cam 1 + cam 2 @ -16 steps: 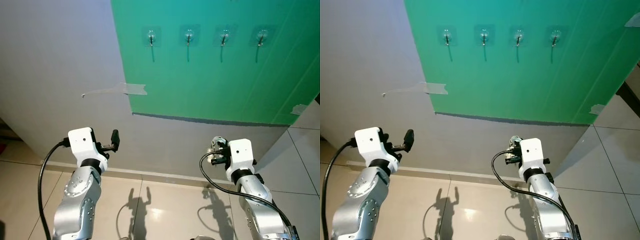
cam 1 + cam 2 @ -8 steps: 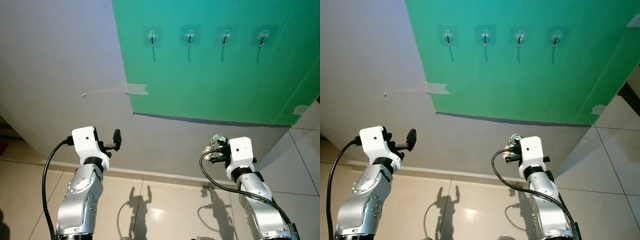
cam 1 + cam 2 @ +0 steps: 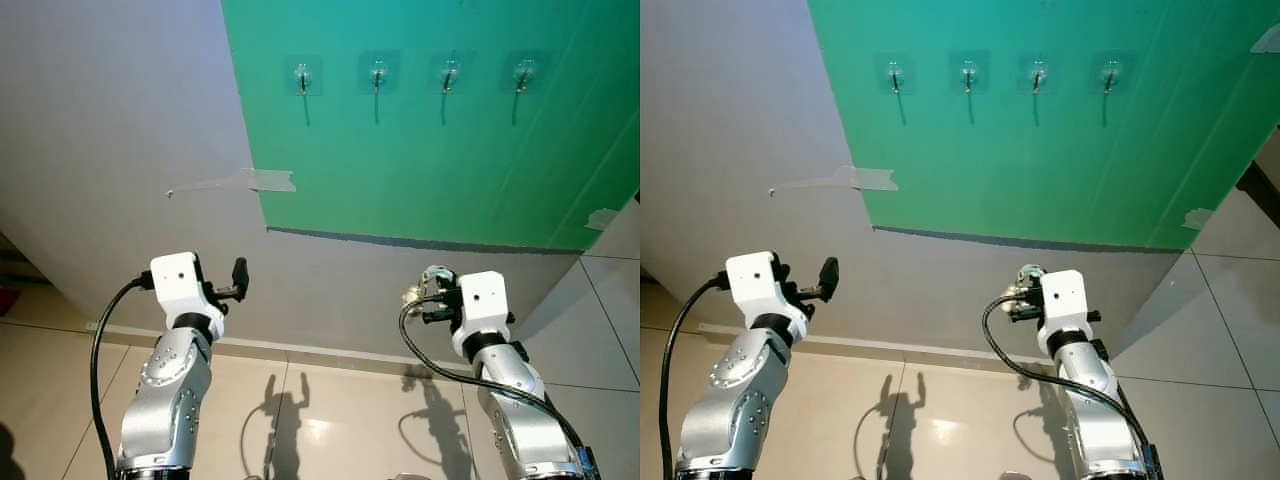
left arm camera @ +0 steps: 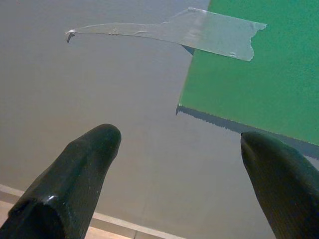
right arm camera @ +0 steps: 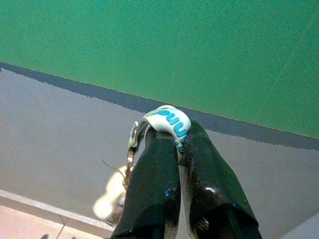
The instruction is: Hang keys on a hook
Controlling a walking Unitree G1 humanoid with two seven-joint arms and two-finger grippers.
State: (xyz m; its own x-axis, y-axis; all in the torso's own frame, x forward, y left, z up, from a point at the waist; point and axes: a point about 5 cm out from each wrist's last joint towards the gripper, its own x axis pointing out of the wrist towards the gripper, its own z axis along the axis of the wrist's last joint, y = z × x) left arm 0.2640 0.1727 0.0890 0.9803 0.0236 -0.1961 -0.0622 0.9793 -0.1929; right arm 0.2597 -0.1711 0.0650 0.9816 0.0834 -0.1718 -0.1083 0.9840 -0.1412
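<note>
A bunch of keys [image 5: 130,149] on a white loop with blue lettering [image 5: 171,121] was pinched between the closed fingers of the right gripper [image 5: 177,142], held low in front of the grey wall, a pale fob dangling below. High above, four clear adhesive hooks [image 3: 302,75] sat in a row on the green panel [image 3: 420,160], each one bare.

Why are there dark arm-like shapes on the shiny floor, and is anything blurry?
In the left eye view, those shapes are the arms' shadows on the glossy floor tiles, with a bright glare patch beside them. In the right wrist view, the right gripper and its key strap are sharp, while the pale object dangling below is out of focus.
</note>
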